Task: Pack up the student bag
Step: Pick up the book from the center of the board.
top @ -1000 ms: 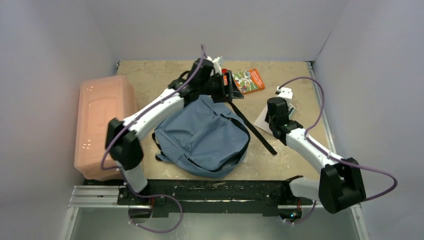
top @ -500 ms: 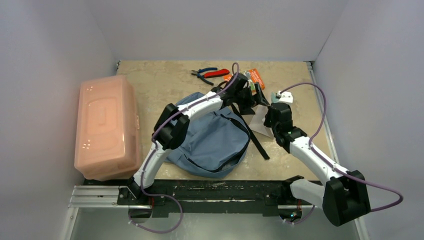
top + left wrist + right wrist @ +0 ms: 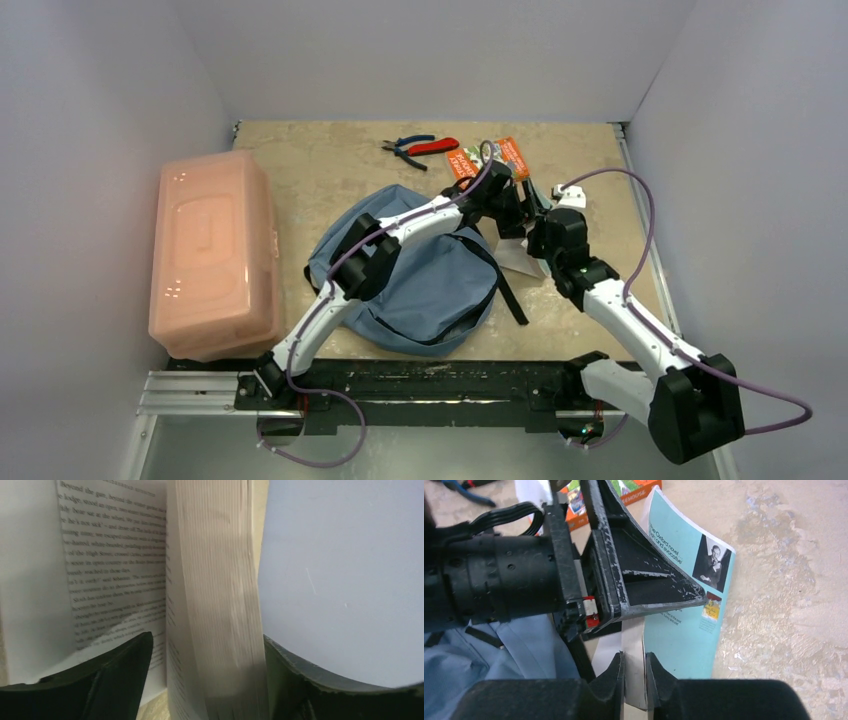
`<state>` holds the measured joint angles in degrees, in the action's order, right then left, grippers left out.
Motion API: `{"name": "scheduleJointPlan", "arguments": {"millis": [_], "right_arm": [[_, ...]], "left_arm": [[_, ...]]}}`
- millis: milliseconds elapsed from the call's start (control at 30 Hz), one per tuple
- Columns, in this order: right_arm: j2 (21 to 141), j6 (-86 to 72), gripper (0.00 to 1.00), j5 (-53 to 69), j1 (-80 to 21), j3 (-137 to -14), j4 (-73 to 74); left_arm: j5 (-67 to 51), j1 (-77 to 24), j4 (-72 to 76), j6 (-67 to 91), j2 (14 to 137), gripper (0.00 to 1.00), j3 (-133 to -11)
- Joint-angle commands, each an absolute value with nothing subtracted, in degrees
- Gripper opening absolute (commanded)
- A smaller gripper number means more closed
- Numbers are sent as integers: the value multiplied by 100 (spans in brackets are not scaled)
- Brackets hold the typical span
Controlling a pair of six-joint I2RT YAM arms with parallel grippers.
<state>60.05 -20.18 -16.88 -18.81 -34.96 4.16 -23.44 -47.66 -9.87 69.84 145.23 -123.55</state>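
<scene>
Student bag (image 3: 415, 270) lies flat mid-table, nearer to me than both tools, with a dark strap trailing off its right side. My left forearm crosses right over it. I can't tell from here whether the main zip is open.

Just past the bag's far-right edge, both tools meet at 1 paperback book (image 3: 684, 605). It has a teal cover and is fanned open, partly lifted off the table (image 3: 300, 170).

- Right gripper (image 3: 635, 657): slightly open around a thin white leaf at the book's near edge and opening, so it is letting go of the book.
- Left gripper (image 3: 207, 639): jaws wide, 1 finger on each side of the page block, printed page to the left of it. Not clamped as far as I can see.

Key relation: the bag is left and near of the book, and the book's long edge runs roughly near-far. The left arm already spans the bag, so my guess is that it takes the book once it closes and pulls back left and near.

Risk: loose pages splay if I only catch part of the block.

Further back are an orange card box (image 3: 500, 155), touching or just behind the book, and pliers (image 3: 420, 147) at the far edge. The pink box (image 3: 210, 250) sits well apart at the left.
</scene>
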Motion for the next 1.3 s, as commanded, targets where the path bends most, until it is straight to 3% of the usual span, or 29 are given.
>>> {"name": "scheduleJointPlan", "arguments": {"millis": [0,167,267,300,400,667,900,1033,1267], "right_arm": [[5921,-1913,21,-1409,-1898,-3862,674],[5841,-1937,49,-1303,-1897,-3969,985],[5649,-2022,89,-1279,-1893,-4101,1222],[5571,-2056,93,-1273,-1897,-4146,1290],[5342,-2108,96,-1153,-1893,-4254,1354],[4620,-2472,99,-2082,-1887,-4488,1816],[4127,-2430,99,-2576,-1888,-4914,2138],[4034,-2554,99,-2143,-1883,-5245,2146],[4293,-3076,99,-353,-1882,-5570,1716]], "left_arm": [[-2386,-4788,-873,6833,14560,66,-12689],[-2364,-4786,-1060,6655,14612,36,-12716],[-2387,-4783,-1132,6568,14630,27,-12711],[-2404,-4786,-1152,6536,14621,26,-12711],[-2399,-4784,-1267,6352,14530,22,-12693],[-2973,-4550,-1178,6174,13784,1,-12673],[-3792,-4106,-799,6180,12735,0,-12633],[-4279,-3835,-341,6401,12007,0,-12243],[-5094,-3348,391,6546,10591,0,-10981]]}}
